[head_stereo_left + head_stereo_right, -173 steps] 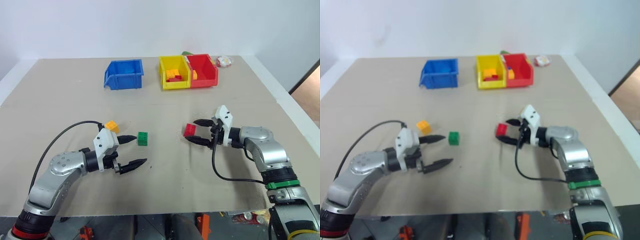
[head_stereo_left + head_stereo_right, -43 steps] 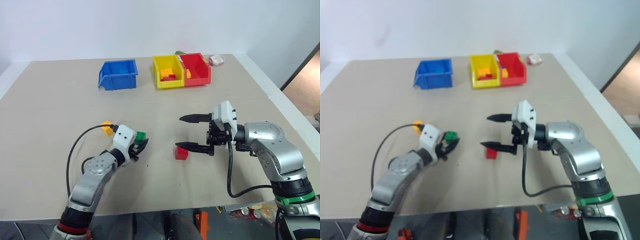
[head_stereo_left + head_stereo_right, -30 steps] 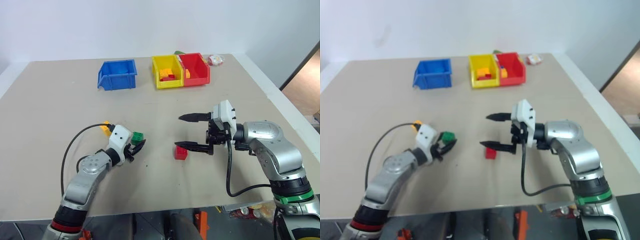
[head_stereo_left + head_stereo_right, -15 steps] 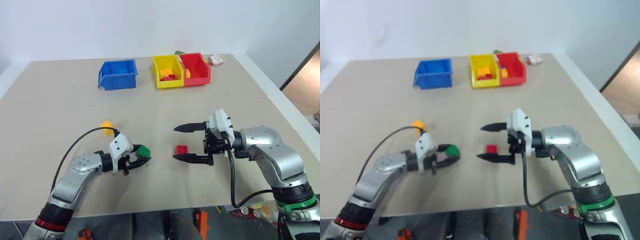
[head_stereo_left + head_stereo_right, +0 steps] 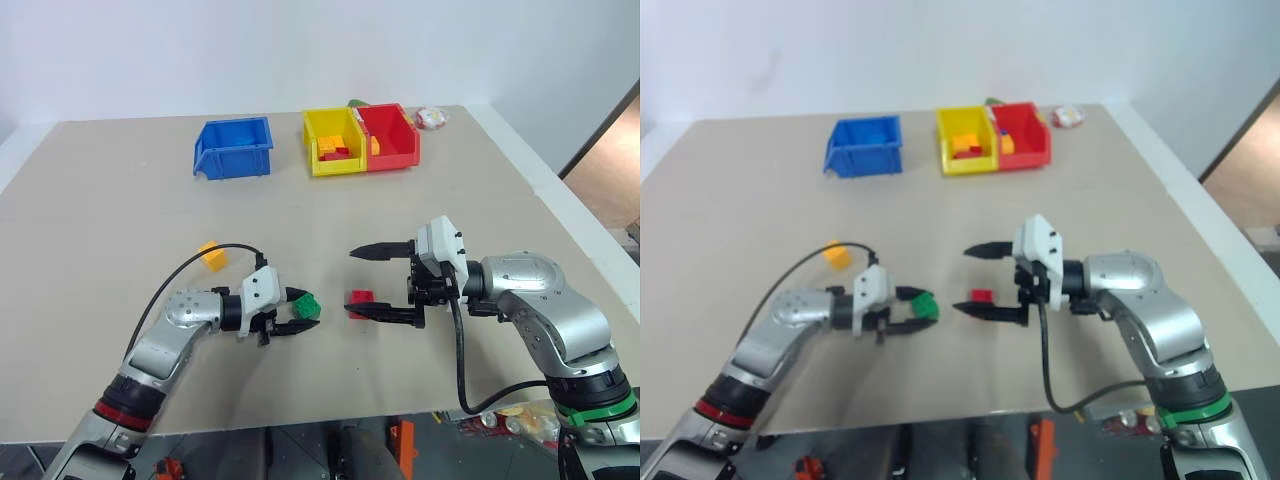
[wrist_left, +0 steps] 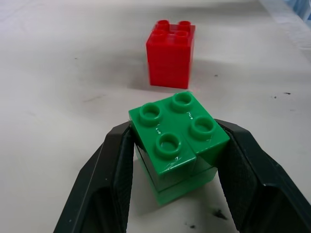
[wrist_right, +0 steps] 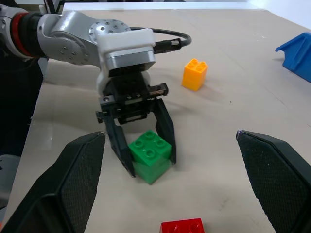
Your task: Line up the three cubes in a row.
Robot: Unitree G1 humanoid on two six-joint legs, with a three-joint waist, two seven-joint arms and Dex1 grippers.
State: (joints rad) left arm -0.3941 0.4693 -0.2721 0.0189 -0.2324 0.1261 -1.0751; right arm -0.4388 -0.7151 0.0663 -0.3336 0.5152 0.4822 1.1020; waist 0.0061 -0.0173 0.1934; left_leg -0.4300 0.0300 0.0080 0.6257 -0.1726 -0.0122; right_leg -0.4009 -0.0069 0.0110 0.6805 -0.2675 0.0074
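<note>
Left gripper low over the table, its two black fingers pinching the green cube from both sides; the cube sits studs up at table level, whether resting on it or just clear I cannot tell. Red cube stands on the table just to the right of the green one, a small gap between them, studs up. Right gripper points toward the left one with fingers spread wide, one finger farther back, the other at about the same height beside the red cube; whether it touches that cube is not clear. Yellow-orange cube sits apart, farther back and to the left, behind the left arm's cable. At the far edge: a blue bin, a yellow bin and a red bin, the last two side by side with loose bricks inside.
</note>
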